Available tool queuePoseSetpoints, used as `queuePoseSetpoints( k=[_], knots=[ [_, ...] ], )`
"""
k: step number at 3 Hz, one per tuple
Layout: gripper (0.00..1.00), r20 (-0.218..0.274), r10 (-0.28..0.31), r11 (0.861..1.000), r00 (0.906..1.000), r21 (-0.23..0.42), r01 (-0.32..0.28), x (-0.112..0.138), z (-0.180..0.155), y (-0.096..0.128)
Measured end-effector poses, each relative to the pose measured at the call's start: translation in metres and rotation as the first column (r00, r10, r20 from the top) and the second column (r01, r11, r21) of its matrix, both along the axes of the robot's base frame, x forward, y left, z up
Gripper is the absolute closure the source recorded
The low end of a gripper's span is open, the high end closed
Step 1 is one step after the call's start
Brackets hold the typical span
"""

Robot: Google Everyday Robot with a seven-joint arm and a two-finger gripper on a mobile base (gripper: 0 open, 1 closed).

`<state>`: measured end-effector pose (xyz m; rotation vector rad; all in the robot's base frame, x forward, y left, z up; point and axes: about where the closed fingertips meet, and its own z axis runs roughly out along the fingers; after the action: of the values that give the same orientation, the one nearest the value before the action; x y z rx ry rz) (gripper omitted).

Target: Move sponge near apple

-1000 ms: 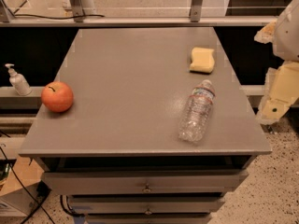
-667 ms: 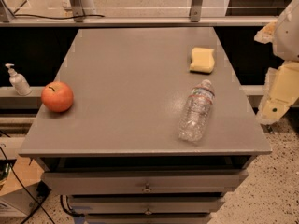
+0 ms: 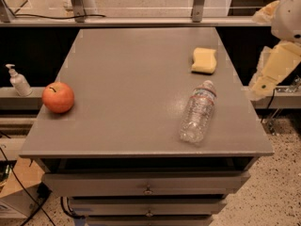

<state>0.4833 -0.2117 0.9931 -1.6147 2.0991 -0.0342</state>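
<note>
The single camera looks down from above the front edge of the counter (image 3: 127, 79), facing its far rail (image 3: 141, 21). It stands at middling range: the whole top fits in frame, with the drawers (image 3: 146, 185) along the bottom edge and the floor (image 3: 277, 192) at lower right. The pincer (image 3: 265, 76) shows at the right margin, off the counter's right side.

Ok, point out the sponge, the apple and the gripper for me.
sponge (image 3: 204, 60): camera view, middle of its top face.
apple (image 3: 58, 98): camera view, centre of its red skin.
gripper (image 3: 261, 84): camera view, its cream-yellow lower end, off the right edge of the table (image 3: 136, 74).
</note>
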Motion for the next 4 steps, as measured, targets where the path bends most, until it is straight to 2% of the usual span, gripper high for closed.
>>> queuePoseSetpoints(
  k=[1, 2, 3, 4],
  knots=[
    [0.00, 0.019, 0.000, 0.990, 0.9998, 0.138, -0.003, 0.033, -0.006, 0.011],
    [0.00, 0.013, 0.006, 0.988, 0.9999, 0.156, -0.008, 0.035, -0.008, 0.015],
    [0.00, 0.017, -0.076, 0.978, 0.9970, 0.196, 0.071, 0.047, -0.017, 0.007],
    [0.00, 0.065, -0.100, 0.965, 0.9928, 0.250, 0.081, 0.079, -0.024, 0.013]
  ],
)
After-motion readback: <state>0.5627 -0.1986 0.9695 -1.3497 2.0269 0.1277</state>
